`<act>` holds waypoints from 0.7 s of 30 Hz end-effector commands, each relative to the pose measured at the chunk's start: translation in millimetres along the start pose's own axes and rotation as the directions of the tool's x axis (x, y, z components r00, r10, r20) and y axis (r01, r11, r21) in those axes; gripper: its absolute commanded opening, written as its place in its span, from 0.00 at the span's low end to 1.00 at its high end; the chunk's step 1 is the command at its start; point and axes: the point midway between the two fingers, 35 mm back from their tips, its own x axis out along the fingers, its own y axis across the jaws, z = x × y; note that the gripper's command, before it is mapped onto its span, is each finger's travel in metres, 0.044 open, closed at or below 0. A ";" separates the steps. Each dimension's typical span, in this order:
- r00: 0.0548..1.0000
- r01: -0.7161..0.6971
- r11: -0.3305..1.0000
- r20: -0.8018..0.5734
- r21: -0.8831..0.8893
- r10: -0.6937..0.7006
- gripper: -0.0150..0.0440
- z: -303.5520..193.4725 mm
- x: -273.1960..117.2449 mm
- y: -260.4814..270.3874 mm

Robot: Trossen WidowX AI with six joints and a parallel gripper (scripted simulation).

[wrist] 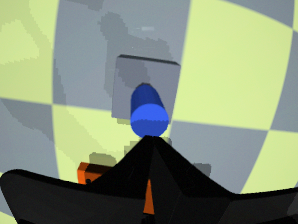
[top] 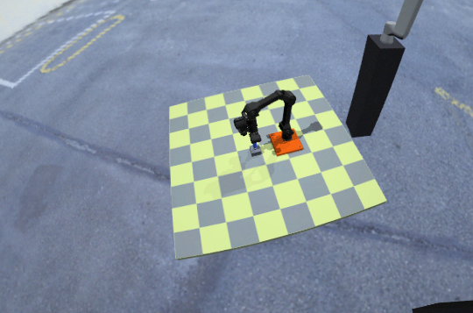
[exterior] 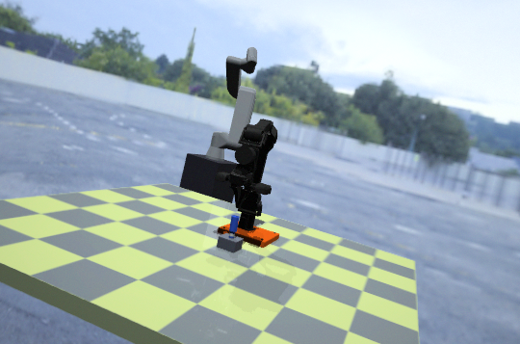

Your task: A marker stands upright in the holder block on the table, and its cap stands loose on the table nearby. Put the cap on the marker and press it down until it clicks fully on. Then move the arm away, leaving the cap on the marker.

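The grey holder block (top: 256,153) (exterior: 229,243) (wrist: 124,95) stands on the checkered table. The blue cap (top: 255,145) (exterior: 234,224) (wrist: 149,120) is upright over the block, on the marker. Only a narrow part shows below the cap, so how far down the cap sits cannot be told. My gripper (top: 256,138) (wrist: 150,143) is shut and empty, its fingertips together. In the wrist view the tips are right beside the round top of the cap. Whether they touch it cannot be told.
My arm's orange base plate (top: 285,147) (exterior: 266,237) (wrist: 84,172) is close to the block. A grey arm (top: 411,10) (exterior: 242,114) stands on a black pedestal (top: 377,84) (exterior: 204,176) beyond the table edge.
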 end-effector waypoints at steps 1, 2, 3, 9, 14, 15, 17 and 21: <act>1.000 -0.001 1.000 -0.001 -0.003 0.001 0.25 -0.3 4.7 0.0; 1.000 -0.001 1.000 -0.001 -0.003 0.001 0.25 -0.3 6.2 0.0; 1.000 -0.001 1.000 -0.001 -0.003 0.001 0.25 -0.3 7.6 0.0; 1.000 -0.001 1.000 -0.001 -0.003 0.001 0.25 -0.3 15.9 0.0; 1.000 -0.001 1.000 -0.001 -0.003 0.001 0.25 -0.3 23.1 0.1; 1.000 -0.001 1.000 -0.001 -0.003 0.001 0.25 -0.3 24.7 0.1; 1.000 -0.001 1.000 -0.001 -0.003 0.001 0.25 -0.3 27.8 0.1; 1.000 -0.001 1.000 -0.001 -0.003 0.001 0.25 -0.3 34.0 0.1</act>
